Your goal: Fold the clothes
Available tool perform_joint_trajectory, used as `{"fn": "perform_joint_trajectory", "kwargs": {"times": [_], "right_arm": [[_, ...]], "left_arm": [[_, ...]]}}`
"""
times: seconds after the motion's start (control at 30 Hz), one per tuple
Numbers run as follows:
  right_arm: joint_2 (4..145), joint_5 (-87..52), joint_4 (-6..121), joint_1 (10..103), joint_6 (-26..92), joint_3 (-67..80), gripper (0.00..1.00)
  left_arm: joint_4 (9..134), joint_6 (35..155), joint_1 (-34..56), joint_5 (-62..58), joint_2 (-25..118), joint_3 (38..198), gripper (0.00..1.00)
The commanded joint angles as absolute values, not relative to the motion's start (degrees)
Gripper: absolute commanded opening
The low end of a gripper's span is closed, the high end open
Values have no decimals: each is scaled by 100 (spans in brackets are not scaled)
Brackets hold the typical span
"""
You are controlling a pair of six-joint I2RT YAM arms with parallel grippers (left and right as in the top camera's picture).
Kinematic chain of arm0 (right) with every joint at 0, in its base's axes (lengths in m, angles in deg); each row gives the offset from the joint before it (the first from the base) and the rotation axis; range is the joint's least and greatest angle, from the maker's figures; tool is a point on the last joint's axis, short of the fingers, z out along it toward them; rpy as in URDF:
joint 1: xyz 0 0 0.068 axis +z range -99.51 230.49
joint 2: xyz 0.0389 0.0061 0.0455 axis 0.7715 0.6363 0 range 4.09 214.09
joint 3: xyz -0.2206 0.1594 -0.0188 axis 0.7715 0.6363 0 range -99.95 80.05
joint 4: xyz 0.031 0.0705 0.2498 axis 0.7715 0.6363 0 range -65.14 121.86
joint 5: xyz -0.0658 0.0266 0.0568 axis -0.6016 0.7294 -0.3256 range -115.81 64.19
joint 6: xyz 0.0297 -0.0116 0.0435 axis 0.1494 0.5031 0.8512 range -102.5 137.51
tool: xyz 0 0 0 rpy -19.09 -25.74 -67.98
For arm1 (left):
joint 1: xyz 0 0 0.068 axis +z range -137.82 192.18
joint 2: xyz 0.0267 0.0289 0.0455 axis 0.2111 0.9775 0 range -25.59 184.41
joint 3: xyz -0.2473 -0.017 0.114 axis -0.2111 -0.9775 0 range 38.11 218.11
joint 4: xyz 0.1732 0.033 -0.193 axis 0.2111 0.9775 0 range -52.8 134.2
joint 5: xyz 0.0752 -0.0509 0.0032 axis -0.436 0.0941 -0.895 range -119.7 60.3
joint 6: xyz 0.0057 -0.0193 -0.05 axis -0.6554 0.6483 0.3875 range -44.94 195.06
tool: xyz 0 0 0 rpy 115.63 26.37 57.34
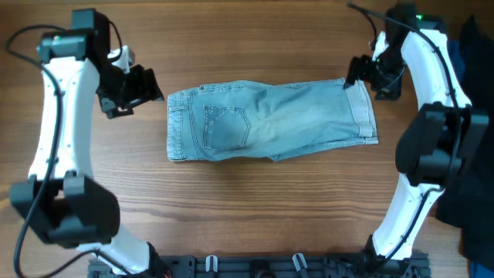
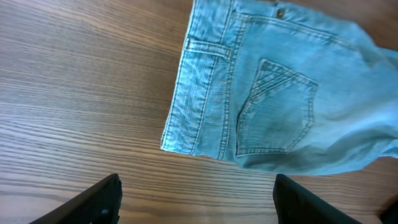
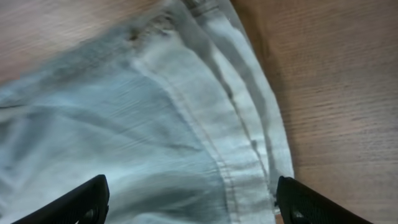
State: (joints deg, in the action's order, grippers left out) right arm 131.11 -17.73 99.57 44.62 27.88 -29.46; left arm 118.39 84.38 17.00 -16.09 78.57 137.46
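Note:
The light blue denim shorts [image 1: 270, 121] lie flat on the wooden table, folded lengthwise, waistband to the left and hemmed leg ends to the right. One stitched back pocket [image 2: 277, 112] faces up. My left gripper [image 1: 137, 89] hovers open and empty over bare wood just left of the waistband [image 2: 199, 93]; it also shows in the left wrist view [image 2: 196, 199]. My right gripper [image 1: 361, 73] is open above the far right corner of the leg hem [image 3: 249, 130]; its fingertips straddle the cloth in the right wrist view [image 3: 193, 202] and hold nothing.
A dark navy cloth [image 1: 472, 100] hangs at the right edge of the table beside the right arm. A black rail [image 1: 255, 266] runs along the front edge. Bare wood surrounds the shorts.

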Motion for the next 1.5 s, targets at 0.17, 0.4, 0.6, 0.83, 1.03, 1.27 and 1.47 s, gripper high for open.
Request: {"fn": "perform_joint_trajectory", "kwargs": {"times": [0.17, 0.4, 0.6, 0.83, 1.03, 1.27, 1.47], "right_arm": [[13776, -1192, 9505, 3856, 1658, -2924, 88], [13804, -1041, 8653, 3874, 1618, -1869, 85], [13780, -221, 8209, 3874, 1310, -1305, 26], [12497, -387, 8305, 3863, 1763, -1405, 4], [11804, -512, 8270, 3874, 1922, -1405, 4], [11909, -722, 8150, 3872, 1922, -1324, 19], [11909, -1082, 8170, 3867, 2256, -1318, 54]], "left_arm": [[11531, 8294, 1681, -1583, 8104, 13145, 82], [11450, 8272, 1685, -1672, 8104, 13103, 84], [11443, 8167, 1685, -1670, 8104, 13099, 88], [11445, 8145, 1685, -1758, 8104, 13099, 91], [11389, 8150, 1685, -1753, 8104, 13097, 93], [10556, 8416, 1685, -1340, 8107, 11973, 100], [9249, 8797, 1683, -656, 8107, 10653, 100]]}}
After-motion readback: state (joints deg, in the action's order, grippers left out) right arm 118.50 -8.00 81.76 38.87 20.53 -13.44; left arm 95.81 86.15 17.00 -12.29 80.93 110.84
